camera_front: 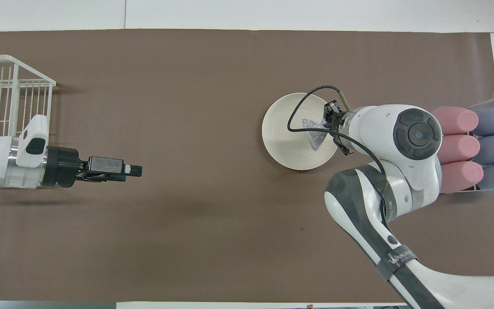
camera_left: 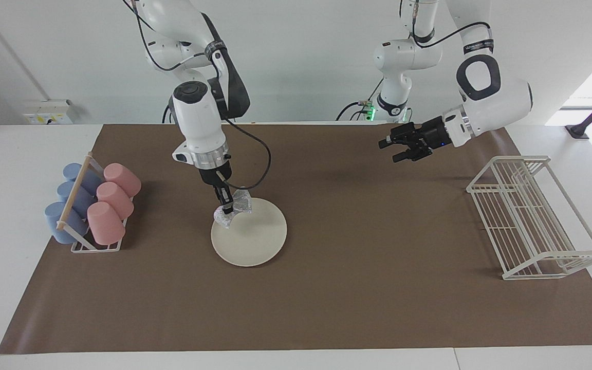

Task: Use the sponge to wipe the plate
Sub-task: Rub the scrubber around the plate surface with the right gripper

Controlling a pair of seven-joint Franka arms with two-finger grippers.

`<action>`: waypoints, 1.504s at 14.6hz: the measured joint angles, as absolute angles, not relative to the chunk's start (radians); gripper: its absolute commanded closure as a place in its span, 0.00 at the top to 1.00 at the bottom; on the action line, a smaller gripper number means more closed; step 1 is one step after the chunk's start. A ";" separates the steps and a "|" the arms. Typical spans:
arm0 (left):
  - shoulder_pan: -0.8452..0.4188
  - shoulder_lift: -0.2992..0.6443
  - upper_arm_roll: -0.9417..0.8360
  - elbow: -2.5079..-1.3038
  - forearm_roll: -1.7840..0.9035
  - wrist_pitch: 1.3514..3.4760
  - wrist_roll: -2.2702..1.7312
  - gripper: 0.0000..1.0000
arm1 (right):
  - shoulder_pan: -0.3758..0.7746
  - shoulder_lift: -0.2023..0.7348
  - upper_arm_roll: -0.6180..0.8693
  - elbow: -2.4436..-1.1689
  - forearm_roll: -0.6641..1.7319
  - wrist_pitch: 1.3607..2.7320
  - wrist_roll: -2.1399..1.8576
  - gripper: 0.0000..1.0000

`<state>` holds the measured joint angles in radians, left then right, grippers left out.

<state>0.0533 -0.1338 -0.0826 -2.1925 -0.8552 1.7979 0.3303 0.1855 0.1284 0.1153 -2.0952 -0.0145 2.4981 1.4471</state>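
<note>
Pinched at its waist in the right pincer (camera_left: 228, 209), fingers pressed together on it: silvery, crinkled sponge (camera_left: 234, 210), in the air above the plate (camera_left: 255, 236). Round, plain, cream-white, flat on the brown-covered counter (camera_left: 357, 298). Left pincer (camera_left: 398, 151) spread, holding nothing, drawing back over the counter near the wire rack (camera_left: 532, 216).

A robotics lab is shown, set up as a test station rather than a real kitchen. Two white robot arms (camera_left: 198, 118) are mounted at the edge of a white table (camera_left: 29, 154), with cables trailed along them. A plain brown paper mat (camera_left: 327, 308) is spread over the table. Kitchen props are laid out on it: a white wire rack (camera_left: 532, 216), a stand of pink and blue cups (camera_left: 95, 205). A bare white wall (camera_left: 301, 61) with a socket strip (camera_left: 47, 112) is seen.
</note>
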 measured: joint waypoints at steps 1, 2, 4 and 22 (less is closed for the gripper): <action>0.068 -0.134 -0.082 -2.183 -0.810 1.798 0.330 1.00 | 0.181 0.140 0.115 -2.127 -0.014 2.545 1.438 0.00; 0.083 -0.134 -0.082 -2.172 -0.757 1.799 0.330 1.00 | 0.178 0.157 0.115 -2.154 -0.014 2.586 1.431 0.00; 0.108 -0.134 -0.081 -2.148 -0.656 1.801 0.329 1.00 | 0.179 0.201 0.118 -2.178 -0.014 2.653 1.430 0.00; 0.145 -0.134 -0.089 -2.086 -0.349 1.906 0.197 1.00 | 0.182 0.312 0.121 -2.169 -0.014 2.847 1.492 0.00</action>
<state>0.1455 -0.1338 -0.0892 -2.0861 -0.3487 1.9065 0.1968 0.1817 0.3122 0.1207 -2.1689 -0.0142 2.8470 1.4916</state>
